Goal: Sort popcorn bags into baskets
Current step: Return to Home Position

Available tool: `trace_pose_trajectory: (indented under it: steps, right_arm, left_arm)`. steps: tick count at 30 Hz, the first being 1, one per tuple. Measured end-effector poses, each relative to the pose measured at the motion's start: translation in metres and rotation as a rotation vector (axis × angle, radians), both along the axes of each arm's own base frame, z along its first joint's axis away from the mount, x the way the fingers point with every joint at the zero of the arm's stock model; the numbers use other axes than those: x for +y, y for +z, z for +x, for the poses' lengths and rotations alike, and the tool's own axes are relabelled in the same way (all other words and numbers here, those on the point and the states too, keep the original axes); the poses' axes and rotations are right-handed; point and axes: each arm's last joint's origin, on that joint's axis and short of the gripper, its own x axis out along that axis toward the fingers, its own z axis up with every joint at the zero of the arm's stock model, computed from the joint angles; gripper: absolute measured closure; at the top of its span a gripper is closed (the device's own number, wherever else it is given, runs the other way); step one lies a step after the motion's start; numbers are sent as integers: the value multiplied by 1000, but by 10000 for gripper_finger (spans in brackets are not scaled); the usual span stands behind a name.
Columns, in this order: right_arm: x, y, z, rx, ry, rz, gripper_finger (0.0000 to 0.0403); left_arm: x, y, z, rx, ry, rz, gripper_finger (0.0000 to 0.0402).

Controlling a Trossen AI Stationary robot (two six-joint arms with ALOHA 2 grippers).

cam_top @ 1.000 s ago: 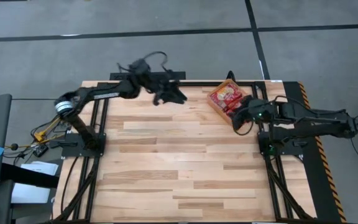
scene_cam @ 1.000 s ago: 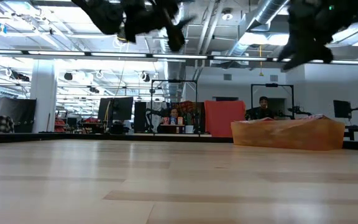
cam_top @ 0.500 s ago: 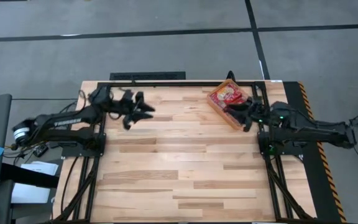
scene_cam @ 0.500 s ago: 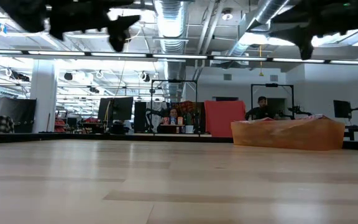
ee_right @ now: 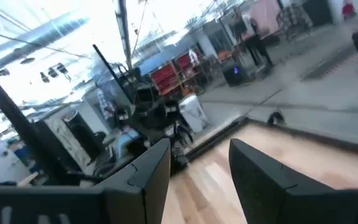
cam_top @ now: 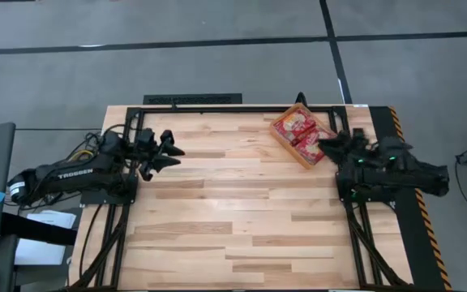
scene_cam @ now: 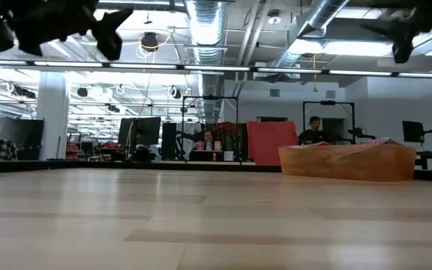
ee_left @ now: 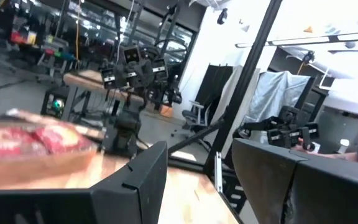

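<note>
The orange basket (cam_top: 284, 146) stands near the table's far right corner, its flat bottom on the wood. Red popcorn bags (cam_top: 298, 126) lie flat inside it; in the low view only their edges (scene_cam: 381, 141) peek over the basket wall (scene_cam: 347, 161). My left gripper (cam_top: 171, 154) hovers open over the table's left side, holding nothing. My right gripper (cam_top: 324, 144) hovers open just right of the basket, also holding nothing. The left wrist view shows the basket (ee_left: 36, 163) with red bags (ee_left: 23, 138) across the table. No bag lies on the tabletop.
Bare wooden tabletop (cam_top: 233, 211) spreads between the arms and toward the near edge. Black frame rails (cam_top: 355, 227) run along both sides of the table. Beyond the far edge a person (scene_cam: 315, 131) sits in the room among racks and equipment.
My left arm has swung back from the far middle of the table toward the left edge, folding in. My right gripper has drawn away from over the basket toward the right edge. The basket and its bags have stayed put.
</note>
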Motion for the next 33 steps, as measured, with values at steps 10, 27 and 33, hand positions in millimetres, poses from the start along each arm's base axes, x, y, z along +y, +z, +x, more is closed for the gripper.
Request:
trace_pose_trajectory:
  steps: [10,27,33]
  right_arm:
    - [10,-62,30,-30,-3,58,208]
    - [10,-11,-5,141,-43,-165,216]
    - [15,-47,13,194,-11,-150,220]
  left_arm:
    - [-20,-45,-12,5,-5,-90,233]
    - [-12,-58,-39,40,123,-70,233]
    - [-12,-64,-47,85,164,-63,233]
